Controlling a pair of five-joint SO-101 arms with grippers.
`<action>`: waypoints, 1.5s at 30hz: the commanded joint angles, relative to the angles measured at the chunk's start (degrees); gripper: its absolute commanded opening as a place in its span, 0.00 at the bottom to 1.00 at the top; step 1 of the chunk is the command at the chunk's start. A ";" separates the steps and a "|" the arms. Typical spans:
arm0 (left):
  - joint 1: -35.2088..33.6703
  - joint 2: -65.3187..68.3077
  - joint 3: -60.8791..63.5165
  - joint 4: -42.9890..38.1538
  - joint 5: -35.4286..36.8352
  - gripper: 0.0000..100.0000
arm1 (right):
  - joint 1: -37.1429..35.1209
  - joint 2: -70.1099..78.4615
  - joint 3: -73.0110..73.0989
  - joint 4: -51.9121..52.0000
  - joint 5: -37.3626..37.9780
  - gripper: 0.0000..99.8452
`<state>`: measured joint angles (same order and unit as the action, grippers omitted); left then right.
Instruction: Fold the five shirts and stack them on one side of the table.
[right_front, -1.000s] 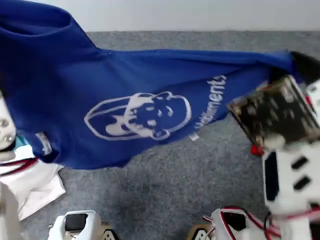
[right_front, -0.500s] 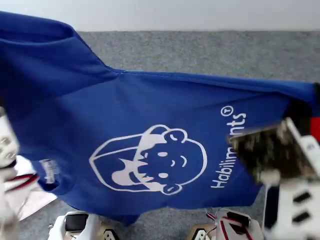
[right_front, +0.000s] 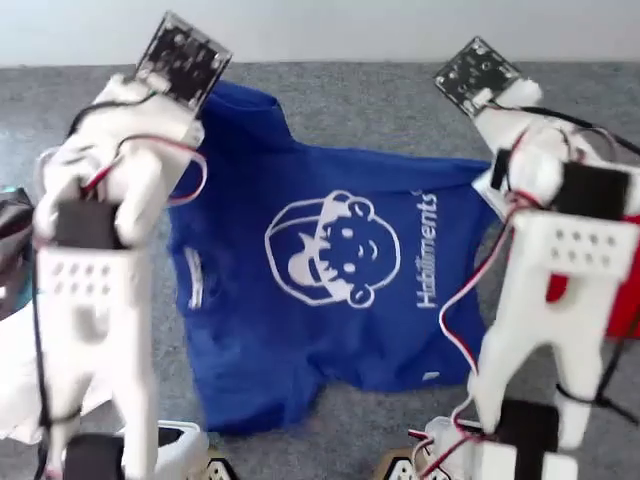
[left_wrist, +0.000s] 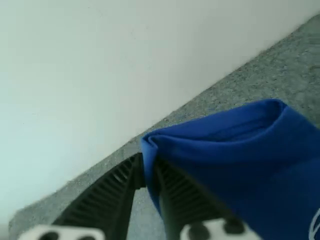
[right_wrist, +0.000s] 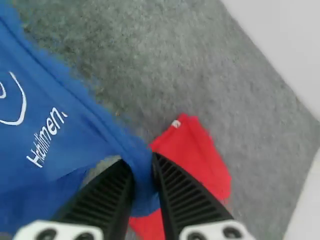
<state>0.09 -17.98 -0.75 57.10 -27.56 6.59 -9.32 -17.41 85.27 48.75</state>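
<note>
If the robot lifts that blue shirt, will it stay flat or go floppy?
Probably floppy: the blue cloth T-shirt folds over where the left gripper pinches it. Likely light too, since the right gripper pinches just a thin edge. It would probably sag between them.

The left arm (right_front: 95, 250) stands at the left side and stretches toward the far edge. The left gripper (left_wrist: 148, 167) is pinched closed on an edge of the blue shirt (right_front: 260, 340). The right arm (right_front: 545, 260) stands at the right in a similar pose. The right gripper (right_wrist: 141, 165) is also clamped on the shirt's edge.
</note>
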 joint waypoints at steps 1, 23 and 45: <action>0.00 6.77 -0.31 -9.67 -0.09 0.01 | -1.01 4.53 1.93 -10.07 -1.05 0.01; -2.64 46.42 -38.64 -16.70 -4.48 0.01 | -4.09 32.84 2.29 -60.53 2.90 0.01; 1.05 41.41 -47.60 43.69 -2.37 0.01 | -0.66 29.49 1.67 -23.52 3.96 0.01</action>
<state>0.00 29.76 -53.67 99.12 -30.64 4.66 26.02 -14.33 56.62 52.18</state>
